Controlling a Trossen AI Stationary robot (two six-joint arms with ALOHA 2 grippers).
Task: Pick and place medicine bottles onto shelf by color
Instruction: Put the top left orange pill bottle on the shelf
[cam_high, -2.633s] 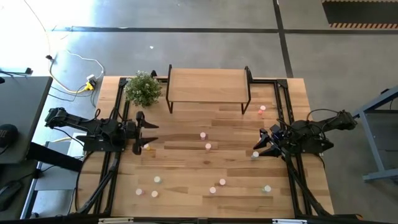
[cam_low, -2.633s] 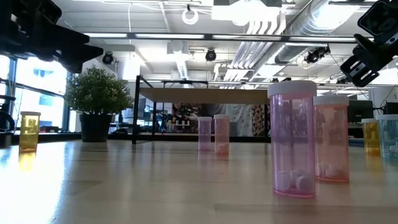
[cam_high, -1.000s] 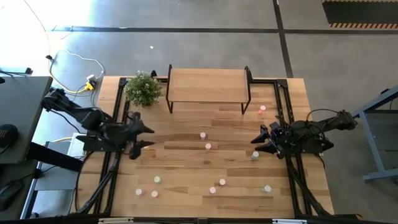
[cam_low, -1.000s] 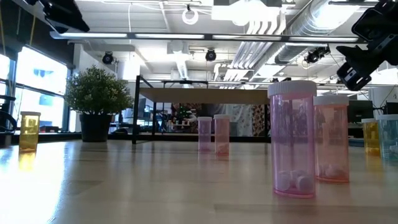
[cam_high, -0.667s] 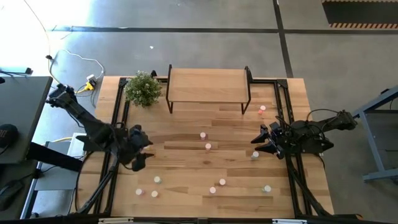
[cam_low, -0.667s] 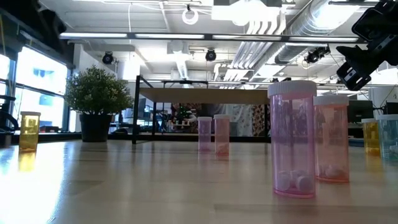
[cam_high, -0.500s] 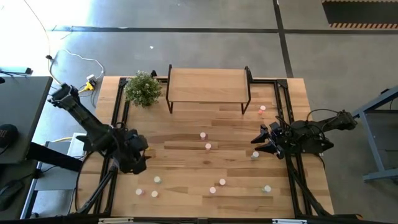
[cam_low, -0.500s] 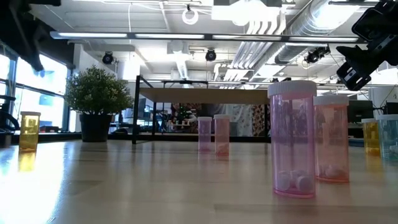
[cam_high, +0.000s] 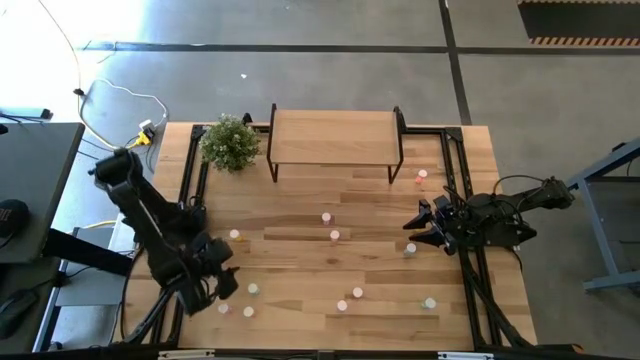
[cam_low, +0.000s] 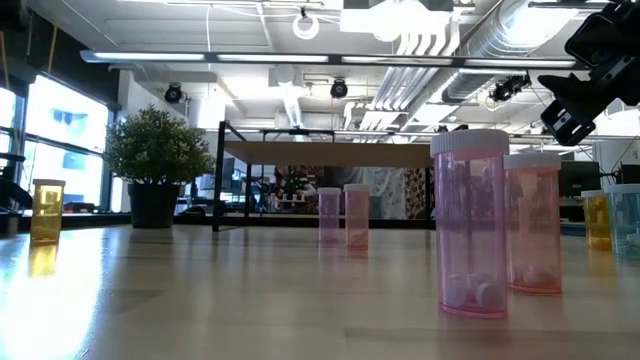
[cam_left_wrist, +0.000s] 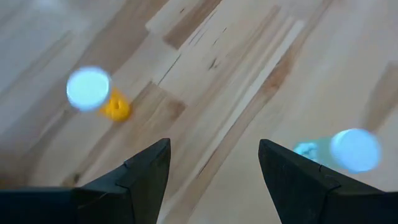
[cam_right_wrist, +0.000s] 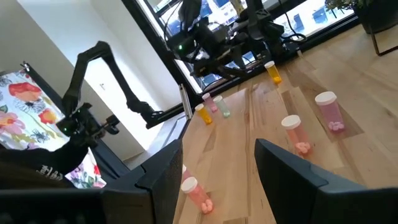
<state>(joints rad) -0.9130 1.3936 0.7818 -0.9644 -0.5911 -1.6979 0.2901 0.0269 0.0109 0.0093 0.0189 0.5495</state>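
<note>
Several small white-capped medicine bottles stand upright on the plank table, among them an orange one (cam_high: 234, 236), a pale green one (cam_high: 253, 289), two pink ones (cam_high: 326, 217) (cam_high: 334, 236) mid-table and an orange one (cam_high: 421, 175) at the far right. The shelf (cam_high: 335, 137) stands bare at the far edge. My left gripper (cam_high: 222, 283) hangs open over the near left part, tipped downward. In its wrist view, its open fingers (cam_left_wrist: 211, 165) frame bare wood between an orange bottle (cam_left_wrist: 93, 93) and a pale green one (cam_left_wrist: 348, 149). My right gripper (cam_high: 412, 232) waits open at the right side.
A potted plant (cam_high: 230, 142) stands at the far left beside the shelf. More bottles stand along the near edge (cam_high: 357, 293) (cam_high: 429, 302), and one (cam_high: 410, 250) just below my right gripper. A large pink bottle (cam_low: 470, 225) stands close to the low camera.
My left gripper has swung from the middle of the table's left side toward the near edge and come down, rolling and tipping downward as it went. Its fingers have stayed open. No bottle has moved.
</note>
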